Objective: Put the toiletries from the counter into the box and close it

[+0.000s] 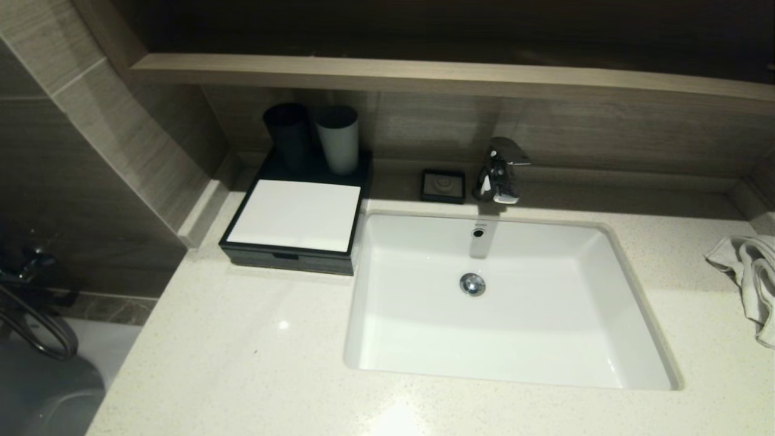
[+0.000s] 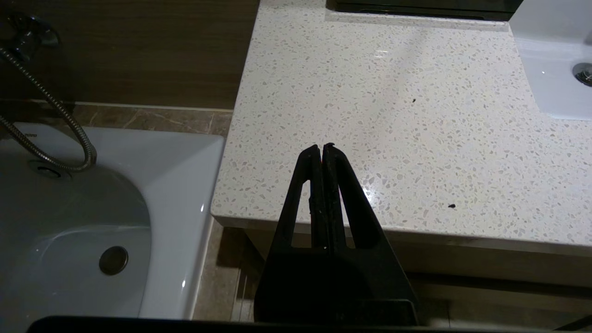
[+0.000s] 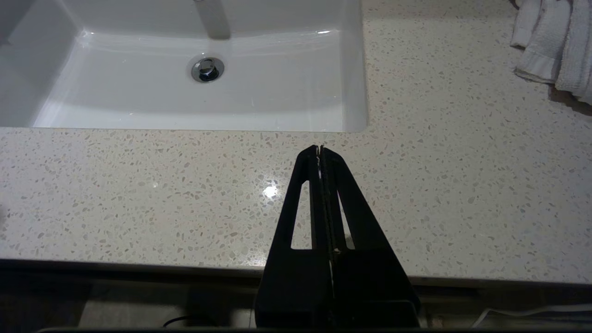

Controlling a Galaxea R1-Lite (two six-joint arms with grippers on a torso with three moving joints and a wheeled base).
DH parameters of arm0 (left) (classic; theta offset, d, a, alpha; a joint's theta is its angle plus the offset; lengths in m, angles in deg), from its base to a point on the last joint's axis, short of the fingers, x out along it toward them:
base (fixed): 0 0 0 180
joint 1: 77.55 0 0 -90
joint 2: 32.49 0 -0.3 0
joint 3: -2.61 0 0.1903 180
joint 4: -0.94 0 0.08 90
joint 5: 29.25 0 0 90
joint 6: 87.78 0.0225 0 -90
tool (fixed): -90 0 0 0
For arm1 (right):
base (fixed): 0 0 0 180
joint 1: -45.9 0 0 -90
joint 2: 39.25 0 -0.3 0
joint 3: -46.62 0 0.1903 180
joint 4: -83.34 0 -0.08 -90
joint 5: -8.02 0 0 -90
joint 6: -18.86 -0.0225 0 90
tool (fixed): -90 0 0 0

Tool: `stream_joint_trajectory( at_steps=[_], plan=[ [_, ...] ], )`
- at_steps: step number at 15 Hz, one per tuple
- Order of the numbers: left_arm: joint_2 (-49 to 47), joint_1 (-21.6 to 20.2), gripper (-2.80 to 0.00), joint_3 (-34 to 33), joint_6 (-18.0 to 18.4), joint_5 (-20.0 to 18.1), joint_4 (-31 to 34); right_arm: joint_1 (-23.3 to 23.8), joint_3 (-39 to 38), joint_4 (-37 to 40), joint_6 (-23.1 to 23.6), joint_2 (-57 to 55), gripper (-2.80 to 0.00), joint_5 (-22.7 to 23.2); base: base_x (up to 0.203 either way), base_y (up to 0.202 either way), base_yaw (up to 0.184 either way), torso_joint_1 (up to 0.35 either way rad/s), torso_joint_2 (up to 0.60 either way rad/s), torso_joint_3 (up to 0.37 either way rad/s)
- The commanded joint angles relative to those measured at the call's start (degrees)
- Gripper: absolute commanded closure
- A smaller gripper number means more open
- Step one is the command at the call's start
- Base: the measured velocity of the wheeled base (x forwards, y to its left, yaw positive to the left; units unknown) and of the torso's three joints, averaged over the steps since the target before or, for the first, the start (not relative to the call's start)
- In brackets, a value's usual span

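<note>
The black box (image 1: 290, 257) with its white top panel stands at the back left of the cream speckled counter (image 1: 242, 357), its front drawer pushed in. No toiletries show on the counter in any view. My left gripper (image 2: 322, 147) is shut and empty, hanging over the counter's front left edge. My right gripper (image 3: 319, 149) is likewise shut with nothing in it, above the counter strip in front of the sink (image 3: 342, 115). Neither arm appears in the head view.
A black cup (image 1: 289, 136) and a grey cup (image 1: 338, 139) stand on the rear of the box. A small black soap dish (image 1: 444, 186) and a chrome tap (image 1: 501, 171) sit behind the sink. A white towel (image 1: 751, 278) lies at the far right. A white bathtub (image 2: 175, 194) lies left of the counter.
</note>
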State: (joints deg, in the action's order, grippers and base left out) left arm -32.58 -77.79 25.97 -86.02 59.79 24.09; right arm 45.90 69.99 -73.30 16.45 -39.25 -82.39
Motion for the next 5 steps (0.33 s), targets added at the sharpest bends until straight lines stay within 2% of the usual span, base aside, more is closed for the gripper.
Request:
stream_joint_trajectory(
  at_steps=[1,5],
  plan=[
    [0.01,-0.02,0.0,0.0,0.0,-0.01,-0.04,0.0,0.0,0.0,0.04,-0.09,0.0,-0.04,0.0,0.0,0.0,0.0,0.0,0.0],
    [0.01,-0.02,0.0,0.0,0.0,-0.01,-0.04,0.0,0.0,0.0,0.04,-0.09,0.0,-0.09,0.0,0.0,0.0,0.0,0.0,0.0]
  ],
)
